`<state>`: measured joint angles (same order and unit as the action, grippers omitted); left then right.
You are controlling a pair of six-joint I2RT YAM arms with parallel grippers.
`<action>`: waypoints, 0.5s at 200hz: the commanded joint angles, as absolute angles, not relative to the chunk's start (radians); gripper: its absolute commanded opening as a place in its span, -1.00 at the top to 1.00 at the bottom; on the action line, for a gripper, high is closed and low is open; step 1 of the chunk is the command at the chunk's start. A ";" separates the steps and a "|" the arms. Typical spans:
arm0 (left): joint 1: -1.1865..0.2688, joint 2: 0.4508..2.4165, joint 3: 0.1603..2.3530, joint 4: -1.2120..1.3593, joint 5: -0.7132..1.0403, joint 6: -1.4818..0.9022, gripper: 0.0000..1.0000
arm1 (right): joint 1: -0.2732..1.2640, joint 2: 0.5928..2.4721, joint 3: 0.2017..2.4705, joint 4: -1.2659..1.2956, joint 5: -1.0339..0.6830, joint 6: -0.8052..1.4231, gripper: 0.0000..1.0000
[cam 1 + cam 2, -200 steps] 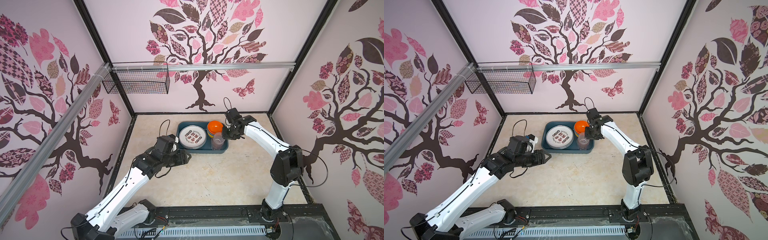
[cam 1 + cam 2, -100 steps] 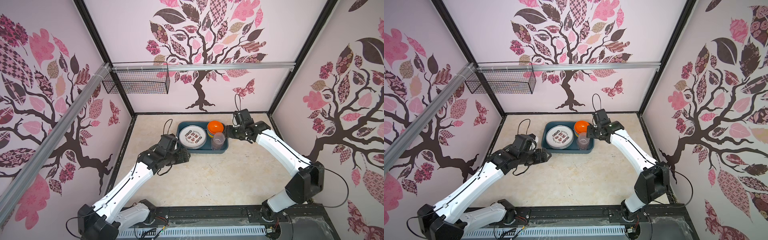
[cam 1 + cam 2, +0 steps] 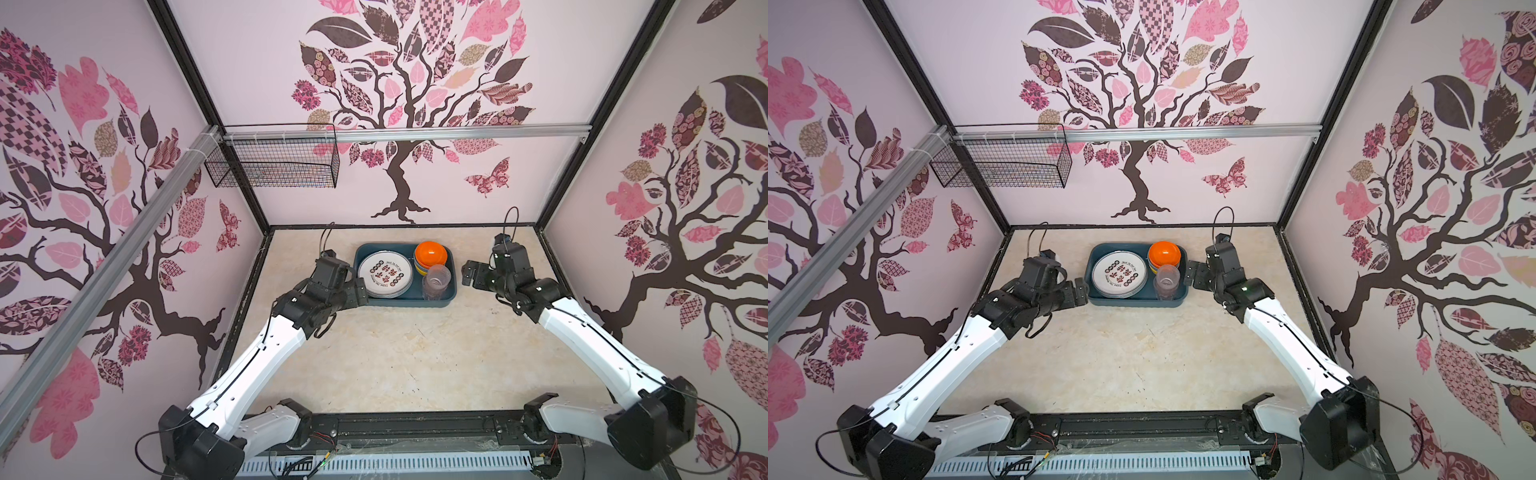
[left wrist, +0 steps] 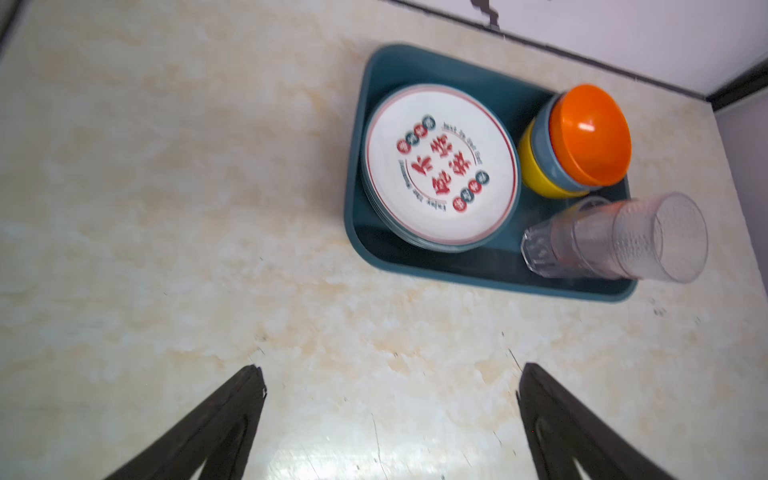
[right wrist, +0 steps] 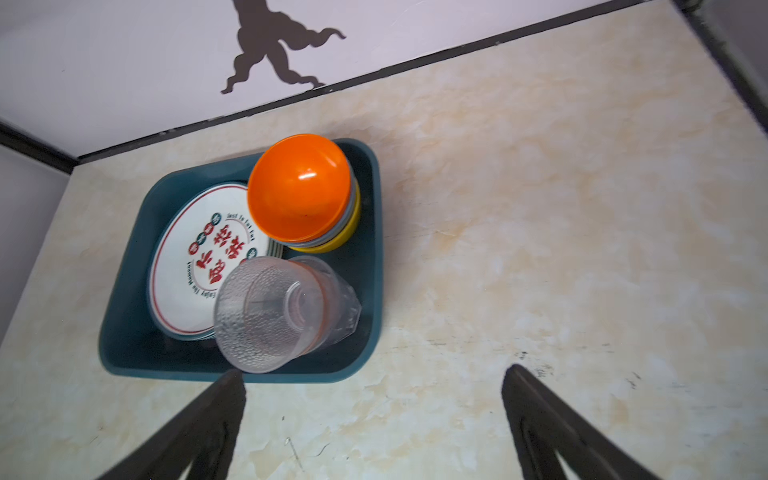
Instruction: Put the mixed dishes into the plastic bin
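Observation:
The dark teal plastic bin (image 3: 405, 302) (image 3: 1133, 302) sits at the back middle of the table. Inside it lie a stack of white plates (image 3: 384, 272) (image 4: 440, 166) with red characters, a nest of bowls (image 3: 431, 252) (image 5: 299, 187) with the orange one on top, and stacked clear cups (image 3: 436, 280) (image 5: 266, 311) standing upright. My left gripper (image 3: 359, 291) (image 4: 388, 374) hangs open and empty just off the bin's left end. Off the bin's right end, my right gripper (image 3: 467, 274) (image 5: 374, 374) is open and empty too.
A black wire mesh basket (image 3: 274, 164) (image 3: 1005, 164) hangs from the metal rail at the back left, well above the table. Black frame edges and patterned walls close in the table on three sides. Both arm bases stand at the front edge.
The right gripper has let go at the cups and drawn back to the right of the bin, its jaws opening wide. The left gripper has opened further beside the bin's left end.

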<state>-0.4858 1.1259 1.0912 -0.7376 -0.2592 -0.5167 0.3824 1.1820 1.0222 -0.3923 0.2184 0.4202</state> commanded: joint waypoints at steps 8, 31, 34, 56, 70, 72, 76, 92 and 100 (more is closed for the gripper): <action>-0.426 1.055 0.967 -0.513 -0.552 -0.384 -0.97 | 0.373 1.035 0.822 -0.092 0.524 0.361 -0.99; -0.298 1.003 0.807 -0.314 -0.550 -0.350 -0.97 | 0.367 0.947 0.636 0.152 0.682 0.295 -0.99; -0.278 0.996 0.789 -0.291 -0.530 -0.343 -0.97 | 0.367 0.941 0.618 0.174 0.701 0.293 -0.99; -0.169 0.964 0.680 -0.140 -0.458 -0.303 -0.97 | 0.365 0.918 0.416 0.540 0.791 0.151 -0.99; -0.121 0.977 0.635 -0.063 -0.492 -0.279 -0.96 | 0.359 0.930 0.337 0.675 0.830 0.093 -0.99; -0.115 0.982 0.632 -0.056 -0.498 -0.277 -0.97 | 0.356 0.935 0.335 0.675 0.835 0.094 -0.99; -0.101 0.991 0.625 -0.043 -0.505 -0.272 -0.97 | 0.350 0.943 0.335 0.666 0.843 0.100 -0.99; -0.060 1.045 0.607 0.008 -0.523 -0.254 -0.97 | 0.315 0.981 0.335 0.638 0.850 0.146 -0.99; -0.050 1.073 0.587 0.059 -0.527 -0.237 -0.97 | 0.297 1.004 0.321 0.654 0.835 0.161 -0.99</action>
